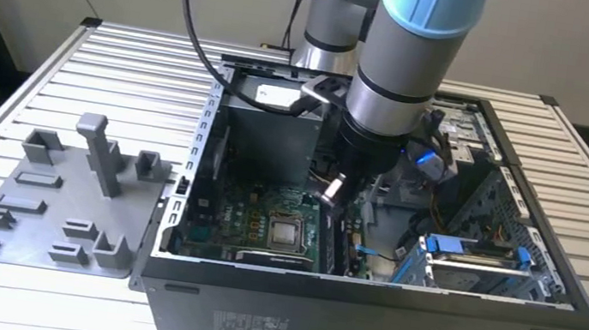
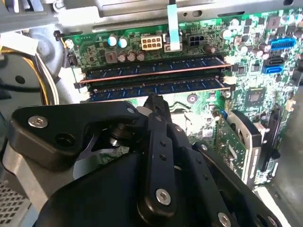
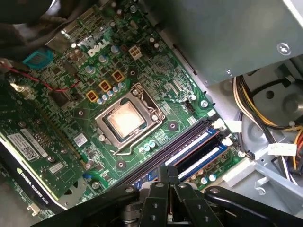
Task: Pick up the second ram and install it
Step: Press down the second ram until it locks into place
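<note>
We see the black gripper (image 2: 154, 101) with jaws drawn together, gripping nothing, poised just above the second dark-blue RAM stick (image 2: 156, 89), seated in its green motherboard (image 3: 71, 118) slot beside the first.

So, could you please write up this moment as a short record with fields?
Setting: open computer case on a slatted table
Arm: reaching down into the case
Gripper: just above the memory slots
Memory sticks: two blue ones lying in side-by-side slots
Processor: bare in its socket, no cooler
Outside the case: grey holder tray on the exterior view's left
</note>
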Robot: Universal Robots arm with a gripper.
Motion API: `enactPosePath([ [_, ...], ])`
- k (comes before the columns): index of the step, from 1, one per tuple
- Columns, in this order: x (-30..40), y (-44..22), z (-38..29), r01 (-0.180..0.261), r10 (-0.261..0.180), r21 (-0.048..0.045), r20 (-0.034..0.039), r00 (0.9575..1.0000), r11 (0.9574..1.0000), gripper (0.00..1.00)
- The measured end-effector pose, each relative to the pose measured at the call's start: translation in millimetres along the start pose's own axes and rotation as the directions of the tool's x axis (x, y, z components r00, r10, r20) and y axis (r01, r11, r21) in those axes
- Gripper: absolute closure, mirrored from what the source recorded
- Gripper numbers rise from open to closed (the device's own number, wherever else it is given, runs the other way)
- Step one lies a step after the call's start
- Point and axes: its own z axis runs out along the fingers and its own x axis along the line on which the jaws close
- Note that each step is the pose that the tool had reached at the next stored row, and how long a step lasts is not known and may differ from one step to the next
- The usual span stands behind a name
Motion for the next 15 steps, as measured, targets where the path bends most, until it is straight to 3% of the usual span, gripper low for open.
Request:
enactPosePath([
  [9, 0.0, 0.0, -1.1, 0.065, -0.065, -0.0104, 0.0054, 0.9979, 0.9978, 0.89],
  [12, 0.2, 0.2, -0.4, 0.095, -0.094, -0.0223, 0.0231, 0.9953, 0.9953, 0.89],
  [15, 0.1, 0.2, 0.9, 0.14, -0.14, -0.0222, 0.0272, 0.9898, 0.9899, 0.89],
])
